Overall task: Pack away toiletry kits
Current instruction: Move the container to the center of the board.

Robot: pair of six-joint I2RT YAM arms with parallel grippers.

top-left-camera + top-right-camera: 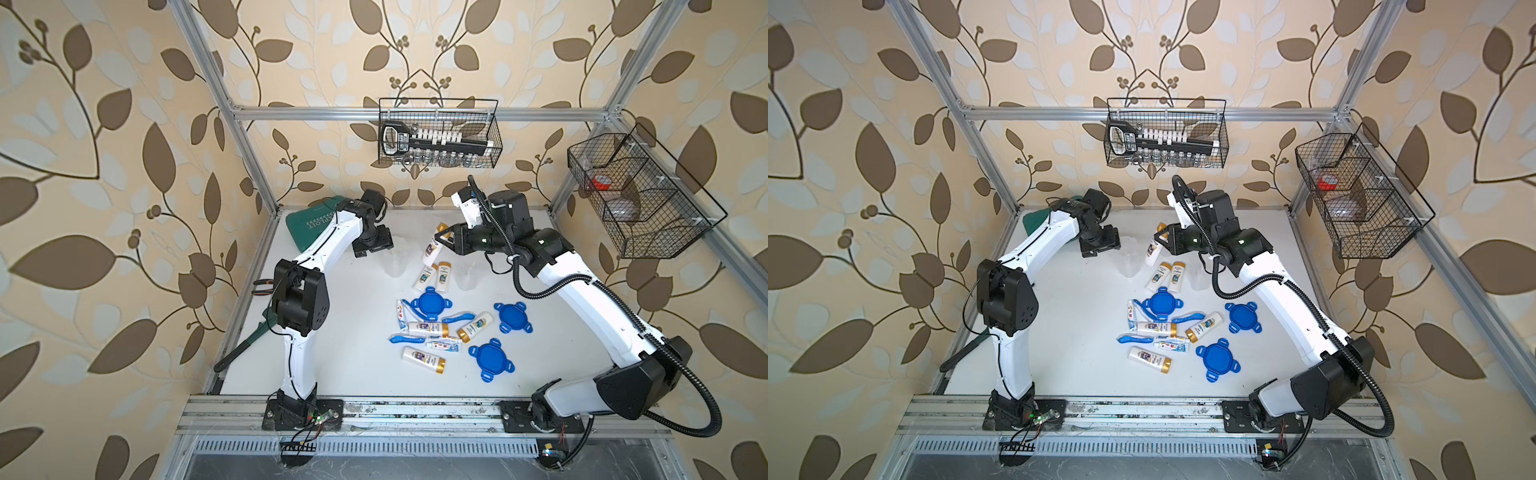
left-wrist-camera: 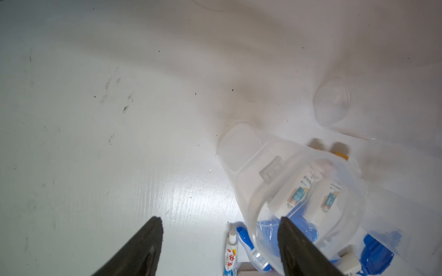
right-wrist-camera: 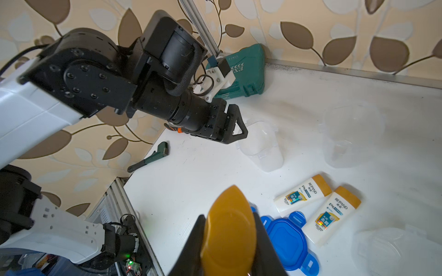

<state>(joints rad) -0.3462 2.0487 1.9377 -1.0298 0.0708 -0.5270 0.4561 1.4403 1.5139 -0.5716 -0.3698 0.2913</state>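
Note:
My right gripper (image 3: 228,215) is shut on a white gold-capped bottle (image 1: 430,251), held above the table at the back. My left gripper (image 2: 220,218) is open beside a clear jar (image 2: 299,191); one finger (image 2: 301,251) overlaps the jar's rim and nothing lies between the jaws. The same jar (image 1: 392,259) shows faintly in a top view, with a second jar (image 1: 465,278) to its right. Two bottles (image 1: 434,277) lie between them. Nearer the front are blue lids (image 1: 428,303), (image 1: 512,316), (image 1: 490,359), more bottles (image 1: 428,329), toothpaste tubes (image 1: 400,315) and blue toothbrushes (image 1: 405,338).
A green tool case (image 1: 316,224) leans in the back left corner behind the left arm. A green wrench (image 1: 249,345) lies along the left table edge. Wire baskets hang on the back rail (image 1: 438,133) and on the right post (image 1: 640,195).

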